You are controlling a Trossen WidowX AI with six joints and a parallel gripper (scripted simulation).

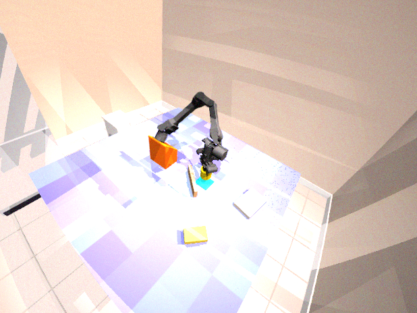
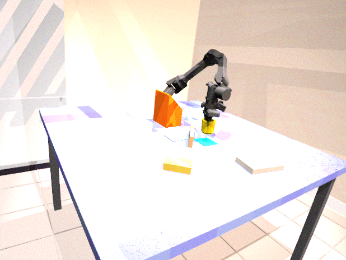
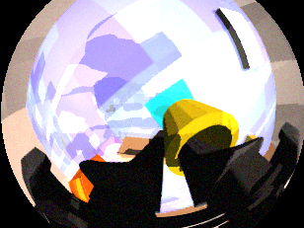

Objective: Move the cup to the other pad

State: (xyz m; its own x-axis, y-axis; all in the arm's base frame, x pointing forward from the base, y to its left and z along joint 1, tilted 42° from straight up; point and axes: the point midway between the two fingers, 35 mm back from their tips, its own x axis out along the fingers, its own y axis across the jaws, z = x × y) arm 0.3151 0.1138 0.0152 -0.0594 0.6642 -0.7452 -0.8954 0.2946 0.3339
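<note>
The yellow cup [image 1: 205,175] [image 2: 208,127] [image 3: 194,114] is upright in the top and exterior views, held above the table near the back corner of the cyan pad [image 1: 204,184] [image 2: 206,142] [image 3: 169,100]. My gripper [image 2: 208,119] [image 3: 167,133] is shut on the cup's wall at the rim. The cup's inside looks dark in the wrist view, and I cannot make out marbles. The other pad [image 2: 175,137] is pale and lies on the far side of the thin upright barrier; it is barely visible in the top view.
The thin wooden barrier [image 1: 192,182] [image 2: 191,138] [image 3: 135,146] stands between the pads. An orange block [image 1: 162,154] [image 2: 166,110] [image 3: 81,187] stands near the arm's base. A yellow block [image 1: 196,235] [image 2: 177,166] and a whitish slab [image 1: 249,204] [image 2: 258,166] lie farther out.
</note>
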